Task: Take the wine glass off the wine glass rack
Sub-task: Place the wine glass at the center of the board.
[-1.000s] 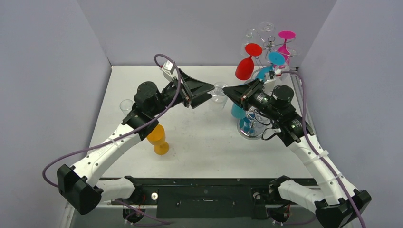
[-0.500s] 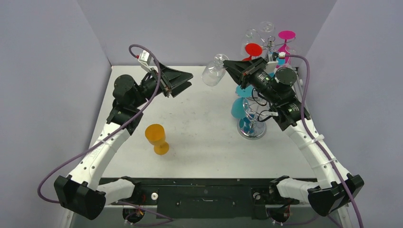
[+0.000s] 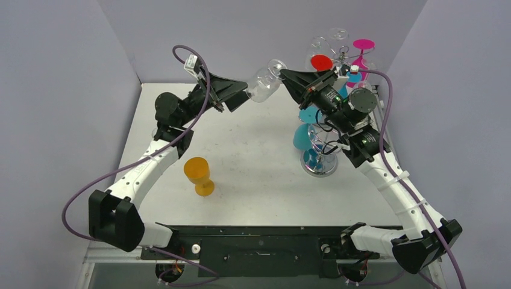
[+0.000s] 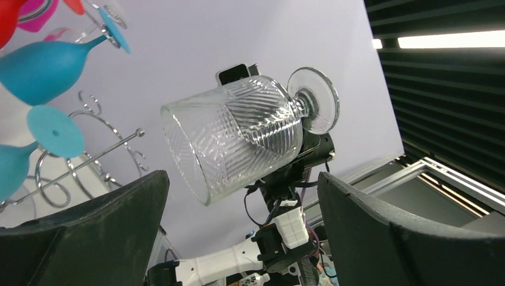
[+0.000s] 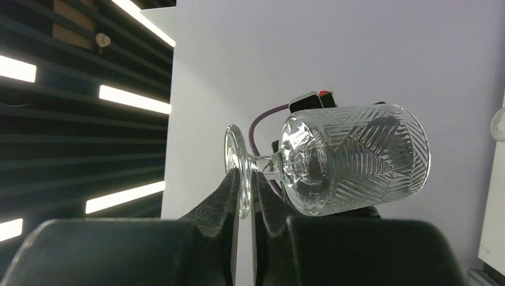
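The right gripper is nipped tight on the foot of the clear glass, holding it in the air over the table's far edge, left of the rack. The glass hangs steeply upside down, its foot up, mouth tilted toward the left gripper. That one gapes wide, with the rim just at its fingertips and ungripped.
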Controlling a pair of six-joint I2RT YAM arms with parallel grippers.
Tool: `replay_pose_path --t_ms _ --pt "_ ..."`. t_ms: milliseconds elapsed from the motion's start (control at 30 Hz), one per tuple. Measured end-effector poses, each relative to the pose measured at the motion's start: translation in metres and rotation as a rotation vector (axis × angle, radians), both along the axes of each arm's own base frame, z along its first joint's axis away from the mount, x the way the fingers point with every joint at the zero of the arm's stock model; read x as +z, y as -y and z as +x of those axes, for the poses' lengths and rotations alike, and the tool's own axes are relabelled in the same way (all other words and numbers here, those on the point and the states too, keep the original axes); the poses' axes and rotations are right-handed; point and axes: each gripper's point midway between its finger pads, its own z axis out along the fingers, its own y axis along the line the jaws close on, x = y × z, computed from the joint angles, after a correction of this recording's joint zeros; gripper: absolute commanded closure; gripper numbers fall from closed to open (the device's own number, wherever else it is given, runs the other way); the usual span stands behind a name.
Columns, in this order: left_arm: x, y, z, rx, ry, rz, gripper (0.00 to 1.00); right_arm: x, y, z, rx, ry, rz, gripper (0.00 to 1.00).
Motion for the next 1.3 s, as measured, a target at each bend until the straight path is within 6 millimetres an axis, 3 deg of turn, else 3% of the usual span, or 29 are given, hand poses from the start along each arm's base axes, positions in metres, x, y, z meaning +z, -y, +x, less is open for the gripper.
replay_pose_path --t_ms 167,400,533,633,800,933,1000,1033,1100,1167,1300 --pt "0.020 -0.001 -0.001 -0.041 0.045 -0.111 0.15 0.012 -0.005 -0.008 0.030 0.015 0.064 1.00" --pt "0.051 -0.004 -0.021 -0.109 0.094 -0.270 0.35 0.014 -0.007 -0.009 0.060 0.007 0.151 1.00" --pt "0.061 -0.003 -0.032 -0.134 0.108 -0.318 0.51 0.024 -0.004 -0.013 0.075 0.028 0.205 1.00" --pt "0.065 -0.001 -0.037 -0.148 0.112 -0.336 0.74 0.028 -0.004 -0.016 0.091 0.034 0.239 1.00" --pt "0.070 0.000 -0.043 -0.162 0.116 -0.364 0.99 0.034 -0.003 -0.020 0.111 0.042 0.278 1.00" --pt "0.081 -0.004 -0.049 -0.163 0.150 -0.393 1.00 0.030 -0.003 -0.019 0.114 0.023 0.291 1.00" --pt "0.081 -0.003 -0.049 -0.162 0.149 -0.391 1.00 0.031 -0.002 -0.019 0.111 0.028 0.289 0.80" --pt "0.080 -0.003 -0.048 -0.159 0.147 -0.387 1.00 0.030 -0.002 -0.019 0.106 0.033 0.281 0.61" --pt "0.078 -0.001 -0.046 -0.150 0.142 -0.360 1.00 0.023 -0.004 -0.017 0.085 0.039 0.235 0.39" --pt "0.071 0.004 -0.043 -0.144 0.122 -0.305 1.00 0.015 -0.006 -0.013 0.057 0.040 0.168 0.30" --pt "0.059 0.006 -0.030 -0.098 0.085 -0.184 1.00 0.003 0.000 -0.012 -0.008 0.056 0.023 0.26"
